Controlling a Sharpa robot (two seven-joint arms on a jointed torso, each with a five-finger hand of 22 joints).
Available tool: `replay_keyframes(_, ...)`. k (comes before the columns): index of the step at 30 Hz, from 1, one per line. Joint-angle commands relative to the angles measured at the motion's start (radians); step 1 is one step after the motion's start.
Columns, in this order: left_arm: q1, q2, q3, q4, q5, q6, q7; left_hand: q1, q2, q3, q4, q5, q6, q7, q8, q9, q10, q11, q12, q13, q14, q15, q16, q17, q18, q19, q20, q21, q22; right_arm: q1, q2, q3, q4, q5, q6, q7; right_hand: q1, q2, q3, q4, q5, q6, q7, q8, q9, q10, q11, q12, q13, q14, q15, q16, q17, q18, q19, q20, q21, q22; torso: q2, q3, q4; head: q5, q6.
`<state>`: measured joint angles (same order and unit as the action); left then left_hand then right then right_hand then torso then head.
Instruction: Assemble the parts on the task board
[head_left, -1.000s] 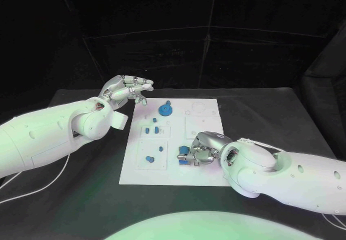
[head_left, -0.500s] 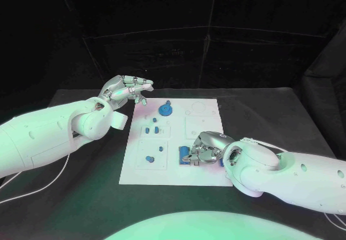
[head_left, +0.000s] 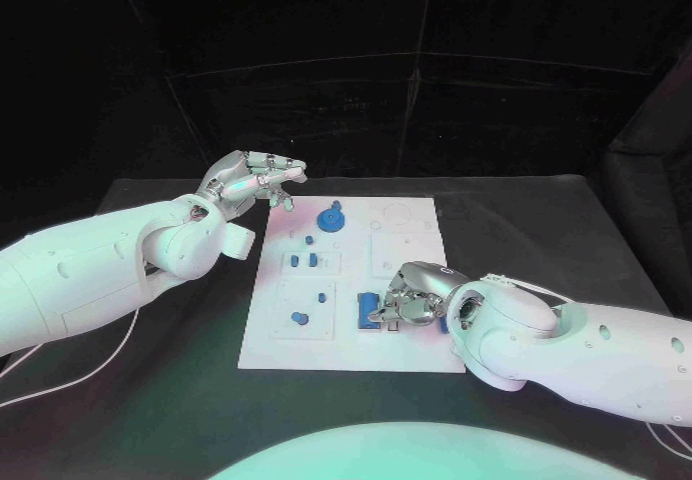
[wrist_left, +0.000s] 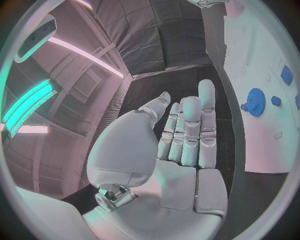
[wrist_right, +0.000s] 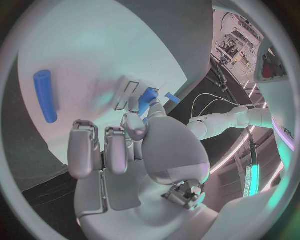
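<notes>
Hovering right hand (head_left: 408, 297) over near right part of task board (head_left: 274, 345), fingers (wrist_right: 133, 125) curling down toward small blue part (wrist_right: 148, 99); cannot tell whether part is actually pinched. Lying loose nearby on board: blue cylinder (wrist_right: 44, 95). Sitting farther up board: small blue pegs (head_left: 303, 260), then blue gear (head_left: 333, 216) near far edge. Hovering left hand (head_left: 254, 180) over black bench (head_left: 519, 220) beyond board's far left corner, fingers (wrist_left: 187, 127) partly curled, close together, holding nothing.
</notes>
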<state>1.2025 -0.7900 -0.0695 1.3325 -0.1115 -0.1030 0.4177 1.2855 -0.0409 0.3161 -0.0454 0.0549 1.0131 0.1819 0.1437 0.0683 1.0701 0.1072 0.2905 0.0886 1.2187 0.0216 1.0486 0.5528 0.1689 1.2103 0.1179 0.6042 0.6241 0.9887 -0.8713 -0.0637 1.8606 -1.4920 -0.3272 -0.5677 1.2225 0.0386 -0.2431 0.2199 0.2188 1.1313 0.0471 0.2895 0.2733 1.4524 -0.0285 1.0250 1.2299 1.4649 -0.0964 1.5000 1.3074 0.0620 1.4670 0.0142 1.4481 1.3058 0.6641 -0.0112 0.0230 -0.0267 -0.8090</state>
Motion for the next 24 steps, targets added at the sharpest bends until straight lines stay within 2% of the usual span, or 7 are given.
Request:
replay_keyframes(1,0.001,0.0,0.001,0.001,0.003,0.01,0.003,0.004,0.003,-0.006,-0.001,-0.001,-0.008,-0.001,0.004,0.001,-0.006,0.0,0.003,0.001,-0.006,0.002,-0.001,-0.001,0.013,-0.001,0.005,-0.005,-0.001,0.001,-0.007,0.0,0.005,0.017,-0.046,0.031,0.007,-0.007,-0.006,0.0,-0.002,-0.006,0.004,-0.005,-0.002,-0.002,0.003,-0.005,-0.001,0.074,0.007,-0.004,0.091,-0.009,0.005,0.006,-0.003,0.0,-0.001,0.0004,-0.0017,0.0,0.002)
replay_keyframes(6,0.001,0.0,0.0,0.001,0.003,0.01,0.003,0.004,0.003,-0.006,-0.001,-0.001,-0.008,-0.001,0.004,0.001,-0.006,0.0,0.003,0.001,-0.006,0.002,-0.001,-0.001,0.013,-0.001,0.005,-0.005,-0.001,0.001,-0.029,0.0,0.017,0.044,-0.114,0.077,0.011,-0.007,-0.01,0.0,0.007,-0.018,0.008,-0.015,-0.005,-0.003,0.006,-0.007,-0.002,0.073,0.009,-0.006,0.088,-0.009,0.006,0.008,-0.003,0.001,-0.001,0.0011,-0.0002,-0.005,0.005)
replay_keyframes(10,0.001,0.0,0.0,0.001,0.003,0.009,0.004,0.004,0.003,-0.006,-0.001,-0.001,-0.008,-0.001,0.004,0.001,-0.006,0.0,0.003,0.001,-0.006,0.002,-0.001,-0.001,0.013,-0.001,0.005,-0.005,-0.001,0.002,-0.075,0.001,0.036,0.113,-0.166,0.13,0.036,-0.001,-0.009,-0.009,0.035,-0.064,0.026,-0.047,-0.016,-0.006,0.02,-0.01,-0.003,0.072,0.019,-0.008,0.084,-0.009,0.004,0.016,-0.004,-0.001,-0.002,0.0013,-0.0006,-0.01,0.01)
replay_keyframes(15,0.001,0.0,-0.001,0.001,0.003,0.008,0.004,0.004,0.003,-0.006,-0.001,-0.001,-0.008,-0.001,0.004,0.001,-0.006,0.0,0.003,0.001,-0.006,0.002,-0.001,-0.001,0.013,-0.001,0.005,-0.005,-0.001,0.02,-0.155,0.002,0.047,0.173,-0.146,0.148,0.08,0.002,-0.007,-0.033,0.024,-0.105,0.044,-0.079,-0.027,-0.032,0.035,-0.074,-0.041,0.065,0.033,-0.025,0.051,-0.009,0.003,0.028,-0.005,-0.003,-0.002,0.0002,-0.0019,-0.02,0.015)
replay_keyframes(18,0.001,0.0,-0.003,0.001,0.003,0.008,0.005,0.004,0.003,-0.006,-0.001,-0.001,-0.008,-0.001,0.004,0.001,-0.006,0.0,0.003,0.001,-0.006,0.002,-0.001,-0.001,0.013,-0.001,0.005,-0.005,-0.001,0.029,-0.19,0.002,0.045,0.17,-0.132,0.157,0.103,0.002,-0.006,-0.046,0.022,-0.107,0.047,-0.086,-0.029,-0.04,0.038,-0.094,-0.053,0.064,0.036,-0.027,0.048,-0.008,0.002,0.033,-0.006,-0.003,-0.001,0.0001,-0.0023,-0.031,0.018)
replay_keyframes(21,0.001,0.0,-0.006,0.002,0.003,0.008,0.005,0.004,0.003,-0.006,-0.001,-0.001,-0.008,-0.001,0.004,0.001,-0.006,0.0,0.003,0.001,-0.006,0.002,-0.001,-0.001,0.013,-0.001,0.005,-0.005,-0.001,0.034,-0.223,0.002,0.042,0.155,-0.117,0.164,0.138,0.002,-0.003,-0.068,0.042,-0.104,0.049,-0.092,-0.031,-0.045,0.04,-0.104,-0.061,0.064,0.038,-0.028,0.047,-0.008,0.002,0.036,-0.005,-0.002,-0.001,-0.0004,-0.0032,-0.041,0.019)
replay_keyframes(24,0.0,0.001,-0.008,0.003,0.003,0.008,0.006,0.004,0.003,-0.006,-0.001,-0.001,-0.008,-0.001,0.004,0.001,-0.006,0.0,0.003,0.001,-0.006,0.002,-0.001,-0.001,0.013,-0.001,0.005,-0.005,-0.001,0.036,-0.243,0.002,0.039,0.133,-0.101,0.163,0.149,0.001,-0.004,-0.074,0.046,-0.1,0.049,-0.093,-0.031,-0.046,0.039,-0.102,-0.06,0.065,0.038,-0.026,0.05,-0.008,0.002,0.037,-0.005,-0.001,0.0,0.0,-0.0033,-0.051,0.02)
